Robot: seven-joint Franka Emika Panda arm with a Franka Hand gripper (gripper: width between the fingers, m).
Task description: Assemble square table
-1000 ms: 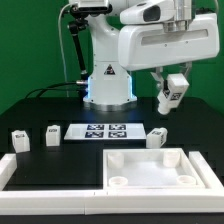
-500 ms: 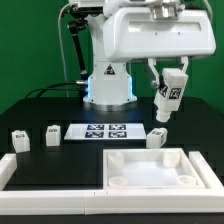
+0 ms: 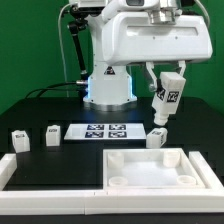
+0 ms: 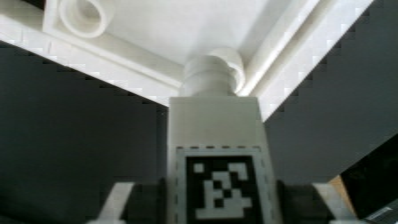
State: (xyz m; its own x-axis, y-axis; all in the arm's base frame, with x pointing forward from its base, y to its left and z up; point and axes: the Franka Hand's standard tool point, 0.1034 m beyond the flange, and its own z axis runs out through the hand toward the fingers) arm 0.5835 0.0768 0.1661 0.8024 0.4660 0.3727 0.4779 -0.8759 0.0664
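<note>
The one square tabletop (image 3: 150,165) lies flat, raised edges up (round sockets show at its corners). Beyond its far edge lies the marker board (image 3: 105,131). There are four legs. Three lie on the table (image 3: 40,110): the first leg (image 3: 157,138) just beside the tabletop's far edge, and the second leg (image 3: 52,134) and third leg (image 3: 18,140) well off toward the exterior view's left. The fourth leg (image 3: 165,100) hangs over the tabletop's far side, its long axis tilted off vertical and its tip down. The gripper (image 3: 172,84) pinches its upper end.
</note>
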